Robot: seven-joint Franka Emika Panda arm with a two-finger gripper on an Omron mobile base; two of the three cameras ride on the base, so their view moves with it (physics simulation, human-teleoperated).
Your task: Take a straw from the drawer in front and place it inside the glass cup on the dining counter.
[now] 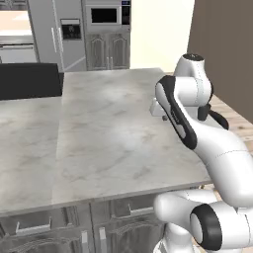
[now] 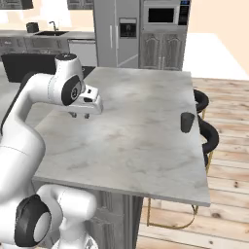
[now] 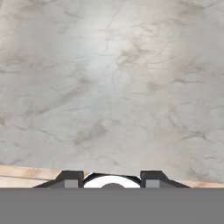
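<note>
Jaws: the two dark fingertips stand apart at the bottom of the hand view with nothing between them; no straw shows in the grip.
Gripper (image 2: 80,115): hangs well above the counter, pointing down at the marble; in the left base view the gripper (image 1: 159,114) is partly hidden behind the arm's elbow.
Fingertips (image 3: 70,178): short dark stubs, seen against bare marble and a thin strip of wooden floor at the counter's edge.
Counter (image 2: 141,131): large light grey veined slab over dark grey panelled cabinets; the same counter (image 1: 108,133) spans most of the left base view, and the hand view looks straight down on the counter (image 3: 109,87).
Cup (image 2: 187,122): small dark tumbler, upright on the counter near its right edge, well apart from the gripper; whether anything is inside cannot be told.
Stools (image 2: 210,137): dark round seats on gold legs just beside the counter's right edge, next to the cup.
Drawers (image 1: 34,227): grey fronts with silver bar handles under the counter's near edge, closed as far as can be seen.
Fridge (image 2: 116,34): grey, against the far wall beyond the counter.
Oven (image 2: 163,17): built in, beside the fridge.
</note>
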